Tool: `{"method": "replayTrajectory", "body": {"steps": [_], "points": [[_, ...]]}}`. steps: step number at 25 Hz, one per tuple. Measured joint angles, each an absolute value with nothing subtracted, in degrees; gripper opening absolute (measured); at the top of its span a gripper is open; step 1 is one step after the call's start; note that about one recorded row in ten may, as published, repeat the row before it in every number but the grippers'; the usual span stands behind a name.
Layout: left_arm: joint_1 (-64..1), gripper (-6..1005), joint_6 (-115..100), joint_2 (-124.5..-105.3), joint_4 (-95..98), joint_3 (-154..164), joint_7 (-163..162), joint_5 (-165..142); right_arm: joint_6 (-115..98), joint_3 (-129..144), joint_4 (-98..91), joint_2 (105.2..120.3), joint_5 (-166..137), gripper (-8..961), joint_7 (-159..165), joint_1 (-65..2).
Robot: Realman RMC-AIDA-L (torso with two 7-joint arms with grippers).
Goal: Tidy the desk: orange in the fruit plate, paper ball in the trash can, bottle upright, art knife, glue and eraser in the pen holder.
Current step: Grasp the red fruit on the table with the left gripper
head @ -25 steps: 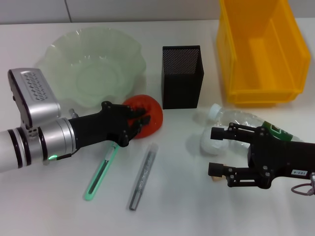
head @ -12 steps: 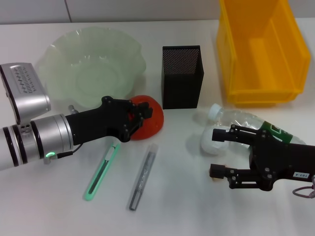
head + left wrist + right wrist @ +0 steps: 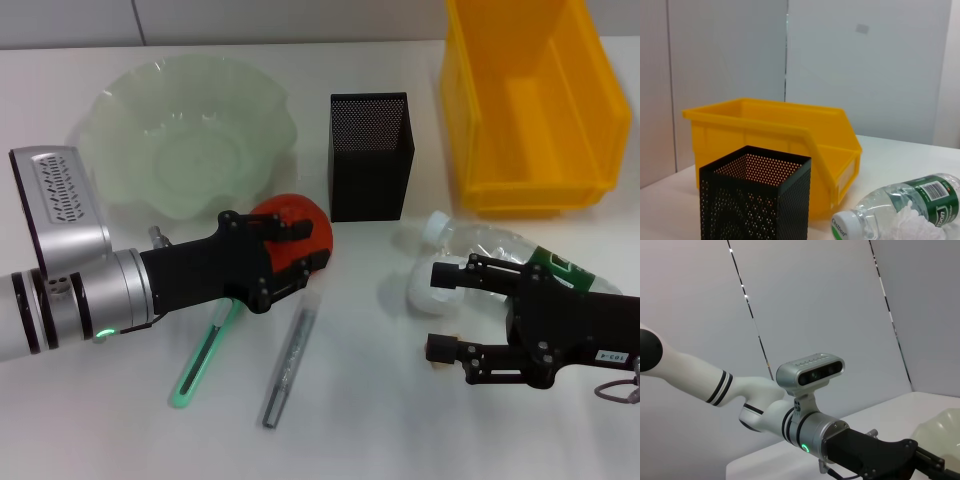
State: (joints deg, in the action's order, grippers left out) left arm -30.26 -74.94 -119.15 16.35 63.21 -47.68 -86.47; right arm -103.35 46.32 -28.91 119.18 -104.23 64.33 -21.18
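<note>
My left gripper (image 3: 290,255) lies low over the desk (image 3: 380,410), reaching in from the left edge, its fingers only slightly open at the orange (image 3: 298,232) and seemingly touching its near side. I judge this a grasp being set: the fruit plate (image 3: 130,100) sits just behind and to the left, a short carry once the fruit is lifted. The orange rests on the desk between the plate rim and the pen holder (image 3: 369,155), close to both.

Under my left gripper lies the art knife (image 3: 205,355), flat, its long axis running from near-left to far-right, the far end hidden beneath the gripper. Just beside it lies the glue (image 3: 290,358), roughly parallel, its paler end pointing away toward the orange. Both lie near the pen holder, which stands upright with its open mouth upward, ready to take them end-on.

Right of centre, the paper ball (image 3: 425,287) sits on the desk, touching or nearly touching the bottle (image 3: 480,245). The bottle lies on its side, cap toward the pen holder, base toward the right edge, so it must still be raised. My right gripper (image 3: 448,312) hovers well above the desk with its fingers spread, one beside the paper ball. The eraser (image 3: 436,362) peeks out by the lower finger. The trash can (image 3: 590,160) stands behind, mouth upward.
</note>
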Motion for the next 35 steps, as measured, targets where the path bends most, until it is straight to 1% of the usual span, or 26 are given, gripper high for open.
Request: {"method": "replayTrajectory", "body": {"steps": [6,12,35], "points": [[-30.5,325,-74.3,-119.18,16.3,63.2,-47.5,-86.5,-103.1,46.3,-28.9,119.18,-104.2,833,64.2,-21.3],[-30.7,489,-71.7,-119.18,16.0,63.3,-47.4,-86.5,-102.7,46.3,-28.9,119.17,-104.2,834,63.9,-21.4],[-30.8,464,-66.9,-119.18,14.8,63.5,-44.6,-85.7,-102.7,46.2,-29.1,119.09,-104.2,834,63.7,-21.9]]}}
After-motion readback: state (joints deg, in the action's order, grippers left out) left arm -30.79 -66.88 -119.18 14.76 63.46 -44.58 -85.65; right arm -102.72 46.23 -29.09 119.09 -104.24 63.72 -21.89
